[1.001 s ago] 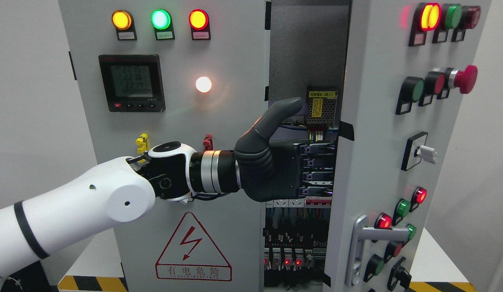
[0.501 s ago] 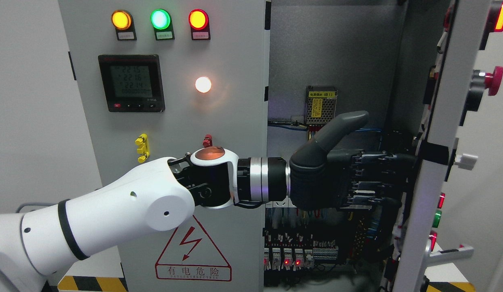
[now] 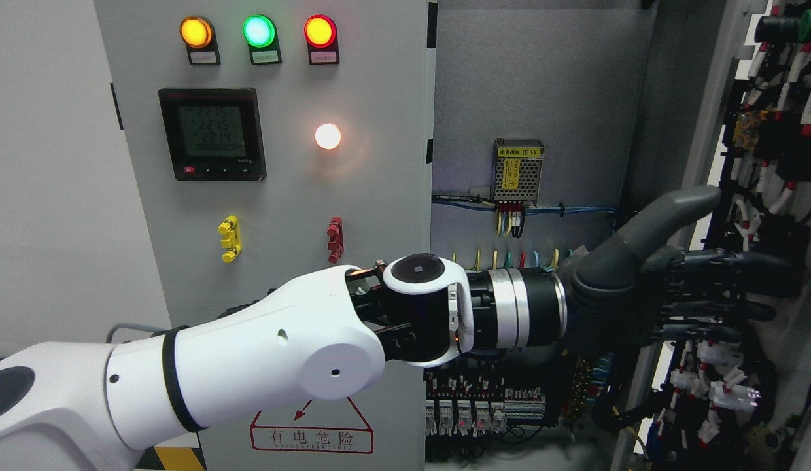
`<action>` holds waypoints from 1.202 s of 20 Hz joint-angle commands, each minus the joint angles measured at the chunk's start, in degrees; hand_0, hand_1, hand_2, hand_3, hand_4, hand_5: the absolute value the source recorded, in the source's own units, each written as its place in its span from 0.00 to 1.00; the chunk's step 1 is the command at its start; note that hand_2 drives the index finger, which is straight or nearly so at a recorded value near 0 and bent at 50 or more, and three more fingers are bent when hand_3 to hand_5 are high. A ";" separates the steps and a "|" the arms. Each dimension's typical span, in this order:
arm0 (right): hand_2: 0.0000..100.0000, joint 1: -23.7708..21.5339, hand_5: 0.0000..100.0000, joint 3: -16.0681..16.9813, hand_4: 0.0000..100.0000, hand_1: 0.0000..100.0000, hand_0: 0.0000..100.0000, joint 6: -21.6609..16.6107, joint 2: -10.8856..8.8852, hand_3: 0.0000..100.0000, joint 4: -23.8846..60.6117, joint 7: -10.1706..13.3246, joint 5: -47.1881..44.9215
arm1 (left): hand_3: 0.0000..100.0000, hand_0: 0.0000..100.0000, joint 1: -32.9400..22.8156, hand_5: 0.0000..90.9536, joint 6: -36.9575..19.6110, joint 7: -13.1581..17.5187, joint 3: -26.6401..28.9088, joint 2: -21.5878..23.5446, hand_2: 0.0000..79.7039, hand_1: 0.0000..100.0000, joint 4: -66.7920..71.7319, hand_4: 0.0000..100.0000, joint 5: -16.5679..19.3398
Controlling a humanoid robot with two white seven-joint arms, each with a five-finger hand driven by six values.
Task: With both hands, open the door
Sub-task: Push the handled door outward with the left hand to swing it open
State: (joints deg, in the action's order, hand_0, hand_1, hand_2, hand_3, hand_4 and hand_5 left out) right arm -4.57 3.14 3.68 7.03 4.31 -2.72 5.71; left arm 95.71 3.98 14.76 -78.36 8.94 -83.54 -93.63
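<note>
left hand (image 3: 680,288) fingers straight and together, against the right door's (image 3: 772,196) wired inside face (swung wide)

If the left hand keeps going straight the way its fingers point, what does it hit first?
Likely the wired inner face of the open right door: the left hand points right at it with straight fingers, apparently touching already, though depth is unclear.

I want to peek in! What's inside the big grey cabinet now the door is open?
Inside the cabinet there is a small metal box with a yellow label, blue wires and rows of little parts. The left robot hand covers the middle.
</note>
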 commanded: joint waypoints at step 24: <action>0.00 0.00 0.00 0.02 0.00 0.00 0.00 0.01 0.00 0.00 0.00 0.00 0.00 | 0.00 0.00 -0.78 0.00 -2.04 -11.42 4.26 -14.86 0.00 0.00 7.18 0.00 0.64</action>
State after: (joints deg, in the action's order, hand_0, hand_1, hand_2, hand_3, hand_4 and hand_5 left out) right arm -4.57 3.14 3.68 7.03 4.31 -2.77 5.71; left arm 95.57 1.12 3.33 -76.96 -7.58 -75.02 -92.66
